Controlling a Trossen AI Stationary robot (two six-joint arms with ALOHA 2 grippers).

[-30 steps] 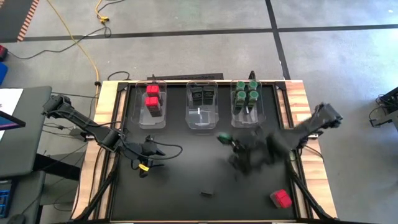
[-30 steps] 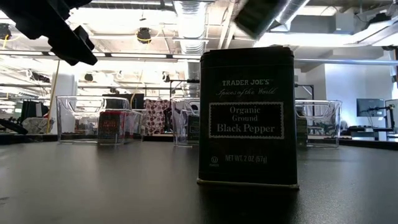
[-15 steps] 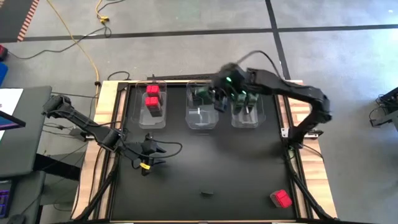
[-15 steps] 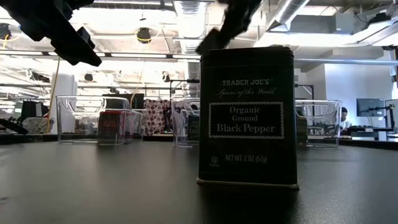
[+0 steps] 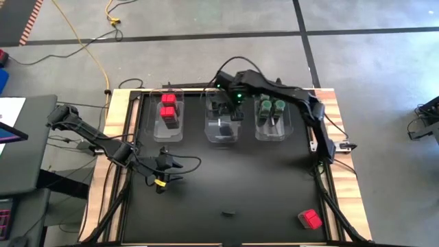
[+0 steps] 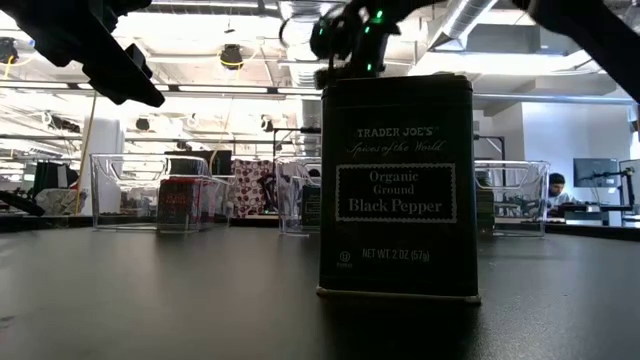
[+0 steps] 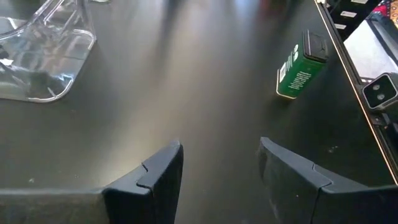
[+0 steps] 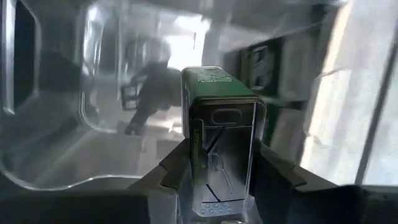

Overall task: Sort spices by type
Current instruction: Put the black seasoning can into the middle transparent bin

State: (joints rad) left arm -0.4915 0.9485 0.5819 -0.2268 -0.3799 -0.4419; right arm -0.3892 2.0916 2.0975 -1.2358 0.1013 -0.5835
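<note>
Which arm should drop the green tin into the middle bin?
Right. Its end effector already grips the green tin over the middle bin; the left end effector waits open, low over the table.

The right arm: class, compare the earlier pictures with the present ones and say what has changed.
The right gripper, shut on a green rectangular spice tin, swung from mid-table up to the clear plastic middle bin. The left gripper, the black pepper tin and the red-topped container near the table's front stayed put.
</note>
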